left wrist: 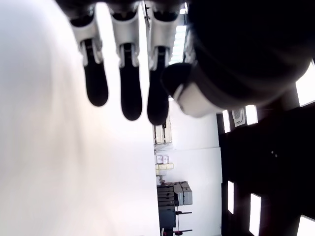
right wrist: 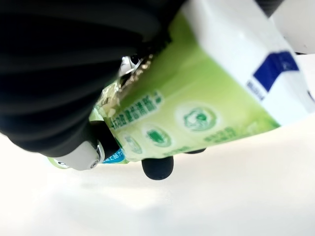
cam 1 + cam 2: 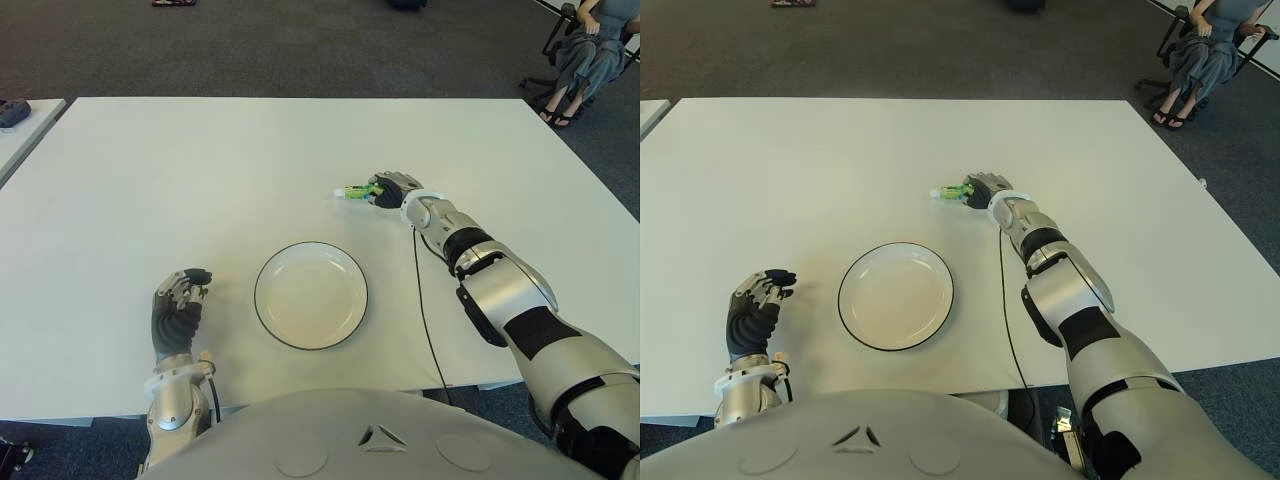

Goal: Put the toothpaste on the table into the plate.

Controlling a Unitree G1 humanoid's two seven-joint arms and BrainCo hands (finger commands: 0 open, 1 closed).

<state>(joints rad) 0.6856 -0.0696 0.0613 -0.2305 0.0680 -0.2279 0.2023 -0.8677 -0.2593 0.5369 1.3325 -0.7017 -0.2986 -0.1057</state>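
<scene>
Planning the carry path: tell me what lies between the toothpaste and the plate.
Only bare table, seen in both eye views. The right hand grips the toothpaste beyond the plate.

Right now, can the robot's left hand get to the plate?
Probably yes. The left hand shows open and holding nothing, just left of the plate, with only bare table between them. The right hand is farther off, closed on the toothpaste.

Toothpaste (image 2: 197,103) carries printed characters and round emblems; only some characters partly legible.
</scene>
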